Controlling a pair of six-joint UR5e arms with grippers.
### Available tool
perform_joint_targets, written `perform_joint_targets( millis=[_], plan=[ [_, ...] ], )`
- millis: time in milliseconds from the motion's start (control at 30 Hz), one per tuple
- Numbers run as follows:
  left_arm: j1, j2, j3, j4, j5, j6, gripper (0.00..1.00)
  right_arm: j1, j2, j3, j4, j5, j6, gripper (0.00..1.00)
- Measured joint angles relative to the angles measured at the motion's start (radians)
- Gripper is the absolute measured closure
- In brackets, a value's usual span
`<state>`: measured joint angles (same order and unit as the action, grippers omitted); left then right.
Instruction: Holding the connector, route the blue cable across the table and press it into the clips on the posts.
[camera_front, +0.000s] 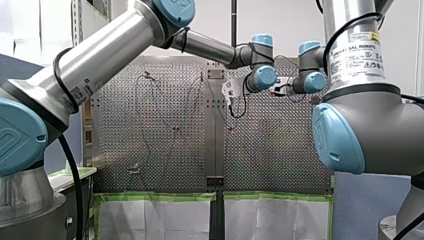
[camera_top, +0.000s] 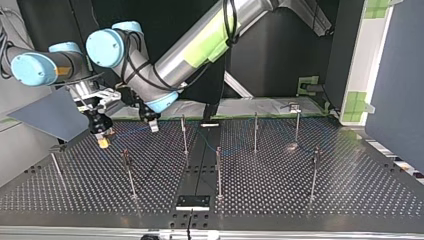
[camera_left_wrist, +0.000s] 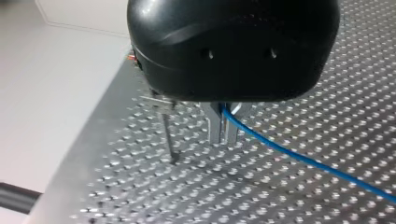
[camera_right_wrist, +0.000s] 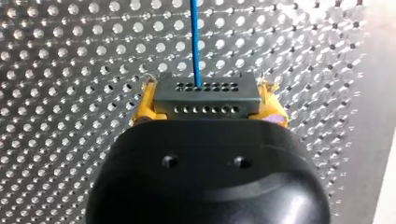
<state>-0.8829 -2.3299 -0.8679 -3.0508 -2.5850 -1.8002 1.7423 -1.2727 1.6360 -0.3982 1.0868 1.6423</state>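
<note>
Left gripper (camera_left_wrist: 224, 130): metal fingers pinched on the blue cable (camera_left_wrist: 299, 158), just beside a post (camera_left_wrist: 168, 137).
Right gripper (camera_right_wrist: 208, 105): yellow pads clamped on the grey connector (camera_right_wrist: 205, 86); no post shows near it.
Cable: leaves the connector straight ahead; from the left fingers it trails away from the post.
Clip (camera_left_wrist: 156, 99): atop the post, cable not yet in it.
Coming move: probably the left arm's, sideways toward the post.

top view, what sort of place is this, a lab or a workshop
Most likely a robotics lab test cell: a perforated table set with thin upright posts, my left arm and my right arm reaching over it, and a green-taped panel beside it.
</note>
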Motion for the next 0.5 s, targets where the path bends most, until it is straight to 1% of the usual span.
perform_joint_targets(
  millis=[233,367,500],
  plan=[
    [-0.007,0.030,0.000,0.007,0.002,0.035,1.00,0.007,-0.029,0.000,0.019,-0.004,0.005,1.00],
    [-0.004,0.034,0.000,0.020,0.012,0.051,1.00,0.005,-0.053,0.000,0.016,-0.010,0.022,1.00],
    [-0.004,0.036,0.000,0.049,0.039,0.081,1.00,0.000,-0.067,-0.010,0.010,-0.023,0.041,1.00]
  ],
)
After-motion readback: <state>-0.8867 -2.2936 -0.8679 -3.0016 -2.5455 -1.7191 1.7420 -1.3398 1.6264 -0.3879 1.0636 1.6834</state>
